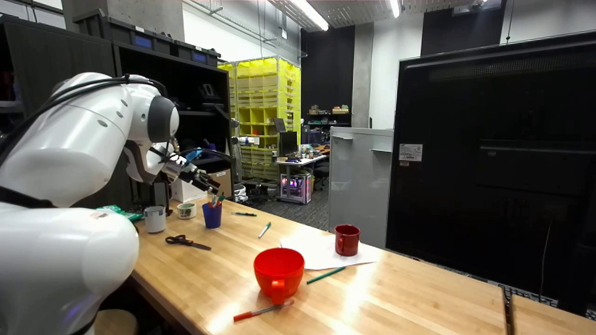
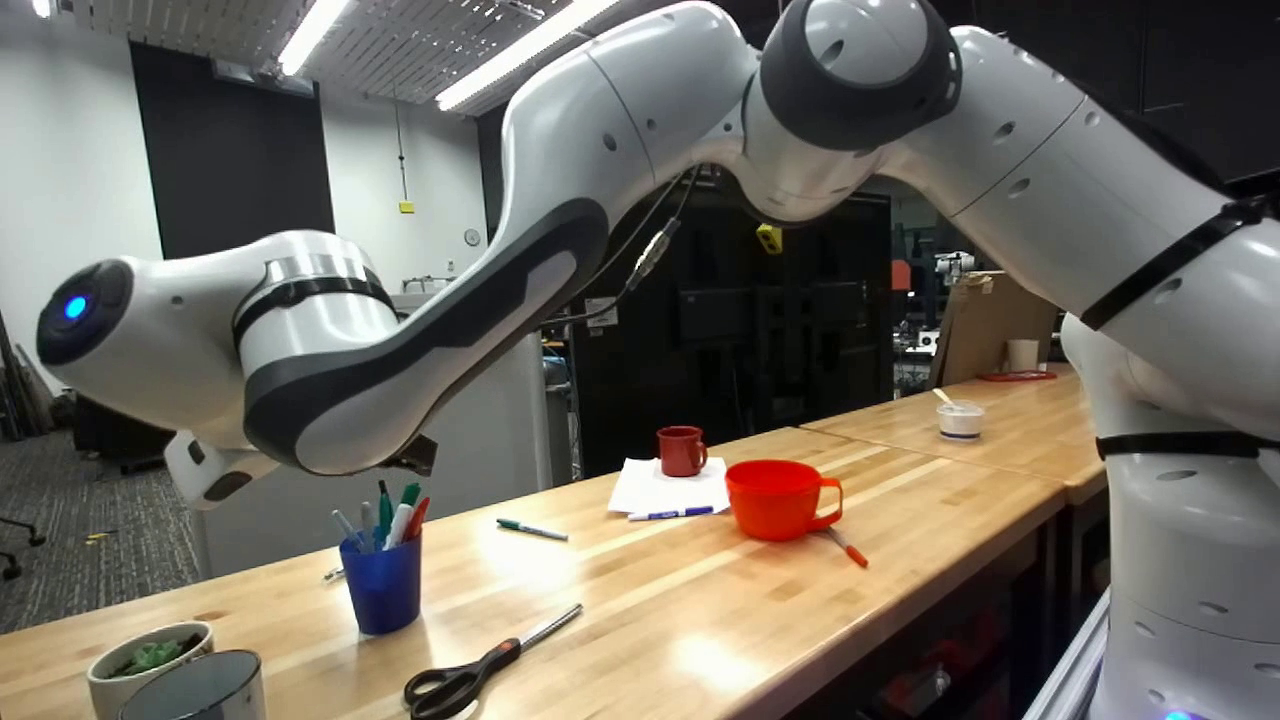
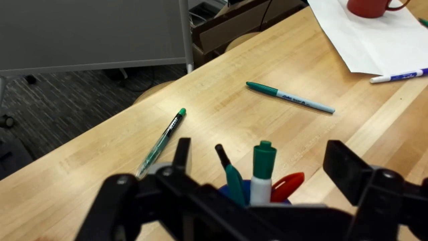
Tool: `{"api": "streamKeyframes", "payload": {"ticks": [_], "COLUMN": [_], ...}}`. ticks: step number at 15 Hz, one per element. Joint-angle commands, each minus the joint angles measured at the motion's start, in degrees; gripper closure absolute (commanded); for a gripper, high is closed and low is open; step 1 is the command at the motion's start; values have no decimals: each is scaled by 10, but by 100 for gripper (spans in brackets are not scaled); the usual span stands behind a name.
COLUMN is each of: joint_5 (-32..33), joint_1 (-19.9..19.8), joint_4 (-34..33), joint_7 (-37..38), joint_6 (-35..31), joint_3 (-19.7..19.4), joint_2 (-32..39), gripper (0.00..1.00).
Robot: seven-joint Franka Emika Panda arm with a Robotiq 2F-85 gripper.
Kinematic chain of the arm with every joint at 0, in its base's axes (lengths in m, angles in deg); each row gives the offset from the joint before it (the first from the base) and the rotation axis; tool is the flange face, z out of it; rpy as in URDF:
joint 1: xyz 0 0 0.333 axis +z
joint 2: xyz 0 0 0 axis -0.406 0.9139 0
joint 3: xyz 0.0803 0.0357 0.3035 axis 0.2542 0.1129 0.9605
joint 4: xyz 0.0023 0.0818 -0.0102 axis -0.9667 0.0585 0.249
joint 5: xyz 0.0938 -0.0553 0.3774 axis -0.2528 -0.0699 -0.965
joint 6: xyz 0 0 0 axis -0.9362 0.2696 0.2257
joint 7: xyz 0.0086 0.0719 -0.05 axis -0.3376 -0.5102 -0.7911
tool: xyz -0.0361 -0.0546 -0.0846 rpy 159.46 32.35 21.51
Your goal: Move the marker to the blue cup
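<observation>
The marker point(image 1: 264, 230), with a pale body and green cap, lies flat on the table in both exterior views point(image 2: 532, 529) and beyond the fingers in the wrist view point(image 3: 290, 97). The small dark blue cup point(image 1: 212, 216) stands upright holding several pens, also seen in an exterior view point(image 2: 385, 590). In the wrist view only part of its rim point(image 3: 246, 188) shows between pens, one a thick white one with a green cap. My gripper point(image 3: 259, 160) is open, its fingers spread above and either side of these pens, holding nothing. In an exterior view the gripper point(image 1: 214, 184) hovers just above the cup.
A red bowl with a handle point(image 1: 278, 270), a dark red cup point(image 1: 347, 239) on white paper point(image 1: 309, 251), scissors point(image 2: 470, 675), a greenish pen point(image 3: 162, 144), a blue-white marker point(image 3: 401, 76), a red pen point(image 1: 263, 311), a whitish mug point(image 1: 154, 219) and a plant pot point(image 1: 186, 211) are on the table.
</observation>
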Motion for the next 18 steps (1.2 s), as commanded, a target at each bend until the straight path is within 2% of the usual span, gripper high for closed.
{"api": "streamKeyframes", "payload": {"ticks": [1,6,13,18], "joint_5": [-66,-137,-216,-287], "joint_1": [-37,-76,-137,-160], "joint_4": [22,30,63,120], "joint_7": [2,7,4,24], "joint_6": [-26,-68,-184,-197], "joint_3": [15,20,47,78], "joint_2": [-45,-69,-78,-123], "gripper": [0,0,0,0]}}
